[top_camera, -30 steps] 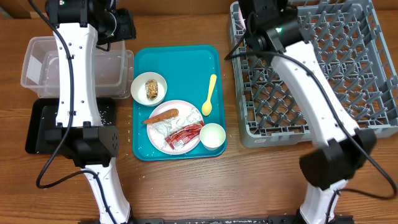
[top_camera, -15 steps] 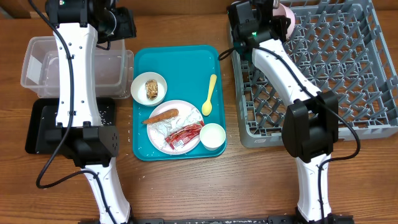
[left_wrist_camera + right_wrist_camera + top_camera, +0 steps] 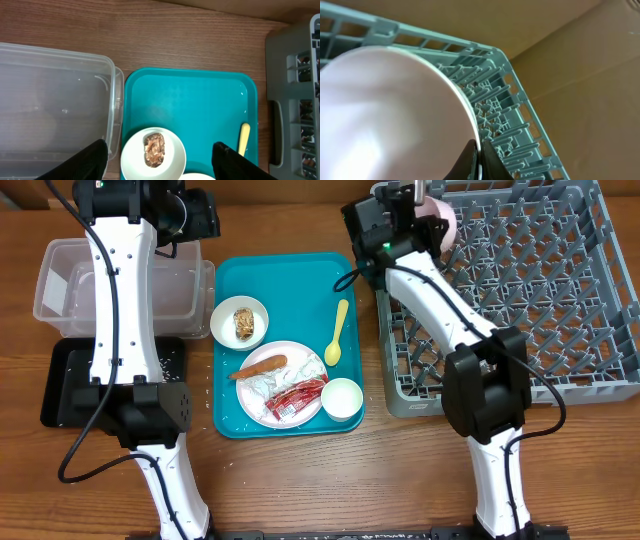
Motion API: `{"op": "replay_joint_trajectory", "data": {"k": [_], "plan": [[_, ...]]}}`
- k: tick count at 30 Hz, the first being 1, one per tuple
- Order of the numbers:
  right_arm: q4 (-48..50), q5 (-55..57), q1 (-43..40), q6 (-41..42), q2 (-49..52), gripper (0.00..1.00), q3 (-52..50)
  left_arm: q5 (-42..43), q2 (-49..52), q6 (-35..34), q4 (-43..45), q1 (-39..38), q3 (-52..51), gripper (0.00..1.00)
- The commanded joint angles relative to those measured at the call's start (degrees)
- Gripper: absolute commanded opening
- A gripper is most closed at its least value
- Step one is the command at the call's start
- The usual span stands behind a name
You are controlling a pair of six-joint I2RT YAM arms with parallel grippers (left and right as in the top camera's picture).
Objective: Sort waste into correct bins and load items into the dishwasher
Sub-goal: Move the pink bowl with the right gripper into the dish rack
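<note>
Over the last second the right pincer (image 3: 479, 150) has swung to the eleven-o'clock corner of the dish rack (image 3: 560, 310), clenched on the rim of the pink dish (image 3: 441, 218). Racking it seems close. The left pincer (image 3: 159, 157) hangs released above the teal tray (image 3: 190, 100), at nine o'clock from the rack.

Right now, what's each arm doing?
Left gripper open, empty, above tray. Right gripper shut on pink dish, at rack corner. No obstruction seen.

The right arm (image 3: 425, 285) has swung left across the grey plastic dish rack (image 3: 560, 310). A round pale-pink bowl (image 3: 441, 220), pinched in its fingers (image 3: 465, 165), now shows at the rack's far-left corner.
</note>
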Motion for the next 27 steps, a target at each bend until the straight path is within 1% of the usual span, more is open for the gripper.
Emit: {"op": "replay_joint_trajectory", "data": {"k": [1,5,7,8,9,14,18,27], "plan": [[-0.9,-2.1,0.2,0.0,0.9,0.04,-0.7,-0.8,-0.4,0.5,0.2,0.2,0.7,0.7],[-1.9,-1.6,0.3,0.2,0.9,0.04,-0.7,-0.8,-0.4,0.5,0.2,0.2,0.7,0.71],[-1.2,3.0,0.3,1.6,0.9,0.04,-0.6,-0.8,-0.4,0.5,0.2,0.2,0.7,0.71],[0.3,7.5,0.2,1.8,0.9,0.04,-0.6,-0.8,-0.4,0.5,0.2,0.2,0.7,0.72],[2.1,9.2,0.1,1.0,0.9,0.04,-0.6,-0.8,-0.4,0.5,0.2,0.2,0.7,0.72],[2.4,9.0,0.1,0.8,0.9,0.04,-0.6,-0.8,-0.4,0.4,0.4,0.2,0.7,0.72],[1.9,6.6,0.3,0.8,1.1,0.04,-0.7,-0.8,-0.4,0.5,0.4,0.2,0.7,0.72],[2.6,8.3,0.3,-1.5,1.9,0.04,-1.7,-0.8,-0.4,0.4,0.5,0.2,0.7,0.72]]}}
